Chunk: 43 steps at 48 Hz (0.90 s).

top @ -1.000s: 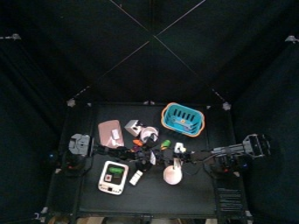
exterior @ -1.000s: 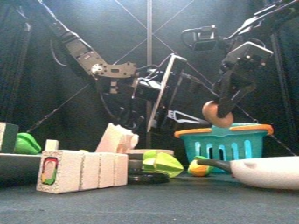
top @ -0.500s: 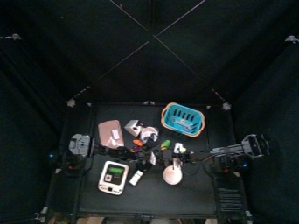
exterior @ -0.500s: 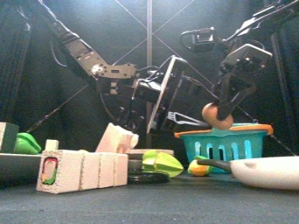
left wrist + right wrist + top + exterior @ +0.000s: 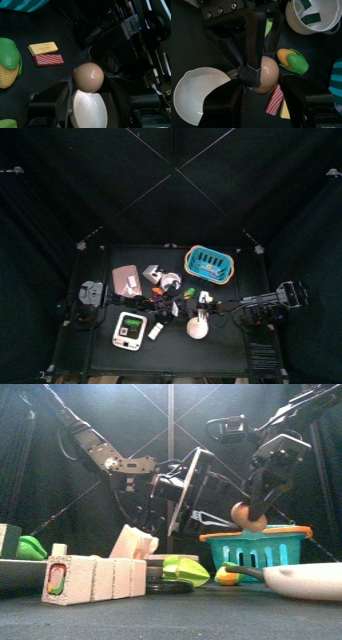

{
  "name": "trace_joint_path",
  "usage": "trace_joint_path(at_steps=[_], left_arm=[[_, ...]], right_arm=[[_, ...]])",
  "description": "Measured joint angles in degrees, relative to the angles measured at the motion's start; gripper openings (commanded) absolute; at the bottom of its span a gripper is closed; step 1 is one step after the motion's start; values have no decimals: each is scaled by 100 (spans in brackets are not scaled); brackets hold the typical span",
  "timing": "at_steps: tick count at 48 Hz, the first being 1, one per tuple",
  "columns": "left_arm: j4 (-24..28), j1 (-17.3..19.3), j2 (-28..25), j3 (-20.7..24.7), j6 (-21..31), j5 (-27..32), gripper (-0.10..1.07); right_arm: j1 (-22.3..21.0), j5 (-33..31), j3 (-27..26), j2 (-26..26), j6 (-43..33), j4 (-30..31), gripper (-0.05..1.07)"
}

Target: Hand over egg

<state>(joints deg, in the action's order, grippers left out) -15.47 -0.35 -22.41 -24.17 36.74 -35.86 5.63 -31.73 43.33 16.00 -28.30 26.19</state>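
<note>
Egg: the egg (image 5: 243, 512) looked pale tan. It hung in the air, off the desk (image 5: 174, 356), at about 3 o'clock from the desk's middle in the top view.
Below the egg: a white bowl (image 5: 90, 112) lay on the desk at about 5 o'clock from the middle.
Left hand: the left hand (image 5: 88, 89) was open at the egg. In the right wrist view one of its black fingers (image 5: 252, 55) crossed the egg's face.
Right hand: the right hand (image 5: 264, 85) stood wide, one jaw on each side of the egg. Whether either jaw touched the shell could not be told.
Basket: a teal basket (image 5: 261, 544) stood at 1 o'clock on the desk. In the front view it sat just below and behind the egg.
Nearby pieces: a toy corn cob (image 5: 8, 62), a yellow block (image 5: 43, 48) and a red block (image 5: 49, 60) lay on the desk near the bowl. The two blocks were just beside each other.
</note>
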Motion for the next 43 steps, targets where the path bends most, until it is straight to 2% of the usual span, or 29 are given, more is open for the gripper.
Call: trace_joint_path(at_steps=[16, 33, 43], left_arm=[[-9, 0, 0, -62, 0, 0, 70], [0, 26, 18, -185, 0, 9, 69], [229, 18, 79, -343, 0, -158, 69]], right_arm=[[-9, 185, -44, 9, 0, -114, 94], [0, 229, 141, 193, 0, -97, 95], [0, 149, 325, 448, 0, -9, 95]])
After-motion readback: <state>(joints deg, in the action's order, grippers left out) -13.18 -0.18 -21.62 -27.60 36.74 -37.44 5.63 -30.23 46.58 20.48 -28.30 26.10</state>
